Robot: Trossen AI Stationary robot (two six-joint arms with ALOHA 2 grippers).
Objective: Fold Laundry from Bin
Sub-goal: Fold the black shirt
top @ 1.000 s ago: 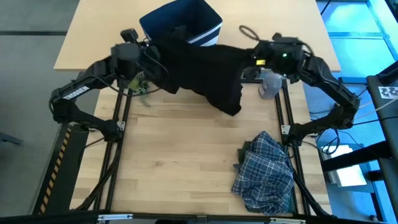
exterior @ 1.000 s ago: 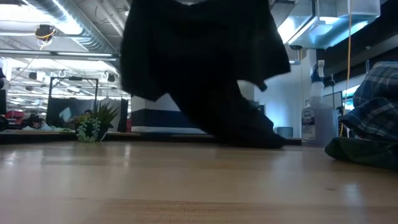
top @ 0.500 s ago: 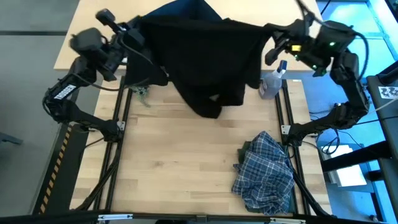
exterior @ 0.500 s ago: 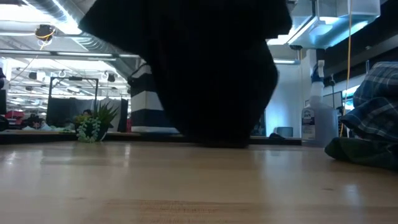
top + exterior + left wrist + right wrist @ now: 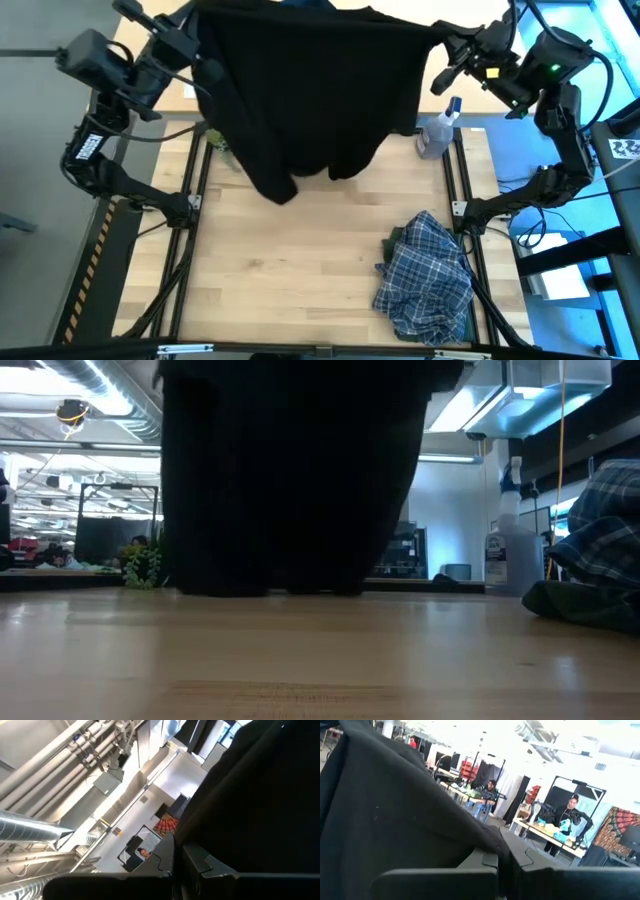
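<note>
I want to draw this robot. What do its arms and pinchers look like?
Draw two thin black arms made of jointed tubes. The left arm has small white lettering on one link and a boxy black block near its wrist. The right arm has a tiny green light near its wrist and black cables looping off it. Each gripper has two flat, dark, blocky fingers.

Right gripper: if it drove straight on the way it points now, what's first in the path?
The black garment itself. The right gripper is shut on its corner and points toward the left gripper along the stretched top edge. Past the cloth, probably that gripper, though the depth is hard to judge.
</note>
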